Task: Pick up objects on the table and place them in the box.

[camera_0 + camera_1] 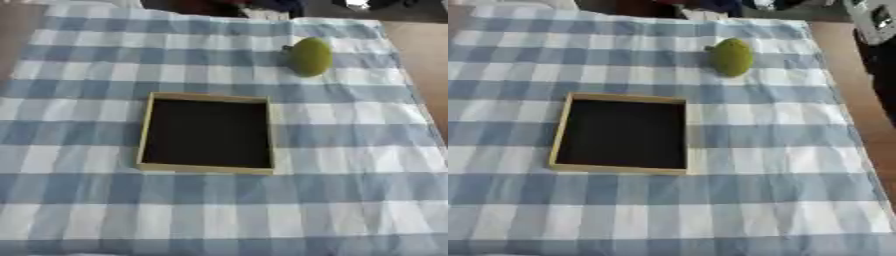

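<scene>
Left eye view shows a worktop (433, 75) covered almost edge to edge by a blue and white checked cloth (341, 150), with bare brown wood peeking out along the right side. Past the far edge it's just dark clutter, too blurry to name, and in the right eye view something pale grey (872, 20) is cut off at the top right corner, can't tell what it is. The left hand doesn't show up in either view and the right can't be made out for sure, so no way to say how the fingers stand. The box (207, 169) is a shallow tray with a light wooden rim and a black inside, sitting flat near the middle with nothing in it. 1 rounded yellow-green fruit (311, 56) with a dark stem end sits on the cloth beyond the box, toward the far right, well apart from it.
</scene>
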You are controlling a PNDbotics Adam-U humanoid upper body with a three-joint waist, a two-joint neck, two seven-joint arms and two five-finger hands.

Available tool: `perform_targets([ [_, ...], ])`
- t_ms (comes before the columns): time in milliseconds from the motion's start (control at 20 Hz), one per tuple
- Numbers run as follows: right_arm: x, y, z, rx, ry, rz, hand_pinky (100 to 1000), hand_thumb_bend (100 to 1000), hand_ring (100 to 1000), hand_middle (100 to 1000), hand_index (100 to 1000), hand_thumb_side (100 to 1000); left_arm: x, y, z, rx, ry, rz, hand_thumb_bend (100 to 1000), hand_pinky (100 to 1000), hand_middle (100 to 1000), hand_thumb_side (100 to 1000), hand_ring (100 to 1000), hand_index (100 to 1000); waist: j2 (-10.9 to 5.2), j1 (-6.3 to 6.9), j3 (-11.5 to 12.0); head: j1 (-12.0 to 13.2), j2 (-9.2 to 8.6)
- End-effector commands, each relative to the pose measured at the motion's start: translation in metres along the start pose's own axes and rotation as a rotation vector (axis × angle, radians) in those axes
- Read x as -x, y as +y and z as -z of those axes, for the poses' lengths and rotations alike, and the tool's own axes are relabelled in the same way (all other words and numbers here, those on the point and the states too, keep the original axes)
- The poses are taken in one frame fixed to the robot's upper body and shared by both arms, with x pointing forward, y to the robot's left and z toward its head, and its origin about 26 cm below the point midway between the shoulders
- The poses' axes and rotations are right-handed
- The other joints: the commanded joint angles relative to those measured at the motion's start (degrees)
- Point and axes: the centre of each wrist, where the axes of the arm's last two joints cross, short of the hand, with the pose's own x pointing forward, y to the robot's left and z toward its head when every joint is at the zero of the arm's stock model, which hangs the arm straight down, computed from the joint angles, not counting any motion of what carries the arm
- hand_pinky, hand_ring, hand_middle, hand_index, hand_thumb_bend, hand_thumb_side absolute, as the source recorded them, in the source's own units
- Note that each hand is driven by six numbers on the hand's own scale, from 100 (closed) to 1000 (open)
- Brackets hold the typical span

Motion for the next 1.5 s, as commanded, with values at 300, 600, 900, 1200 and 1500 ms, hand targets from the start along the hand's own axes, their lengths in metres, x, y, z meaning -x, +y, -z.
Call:
perform_targets([
  [300, 0.014, 0.002, 0.009, -0.16, -0.002, -0.048, 864, 514, 894, 859, 889, 259, -0.007, 0.001, 0.007, 0.017, -0.035, -0.002, 100, 667, 729, 497, 530, 837, -1.32, 0.09, -0.1, 0.2, 0.19],
  [600, 0.017, 0.006, 0.01, -0.194, 0.007, 0.004, 864, 510, 892, 858, 881, 216, -0.007, 0.0, 0.007, 0.018, -0.033, -0.004, 100, 666, 729, 499, 530, 837, -1.21, 0.08, -0.1, 0.4, 0.3],
  [900, 0.018, 0.012, 0.013, -0.22, 0.022, 0.055, 859, 504, 885, 842, 882, 255, -0.007, 0.0, 0.006, 0.018, -0.029, -0.007, 100, 665, 730, 504, 530, 838, -1.11, 0.08, -0.1, 0.3, 0.41],
  [1200, 0.022, 0.031, 0.019, -0.292, 0.048, 0.099, 860, 506, 883, 839, 892, 273, -0.007, 0.0, 0.006, 0.017, -0.028, -0.011, 100, 663, 729, 502, 529, 834, -0.93, 0.14, 0.0, 0.1, 0.29],
  [1500, 0.024, 0.052, 0.023, -0.334, 0.073, 0.147, 860, 502, 880, 844, 894, 280, -0.007, -0.001, 0.006, 0.013, -0.027, -0.017, 100, 663, 729, 504, 529, 834, -0.56, 0.27, 0.2, 0.0, 0.06],
])
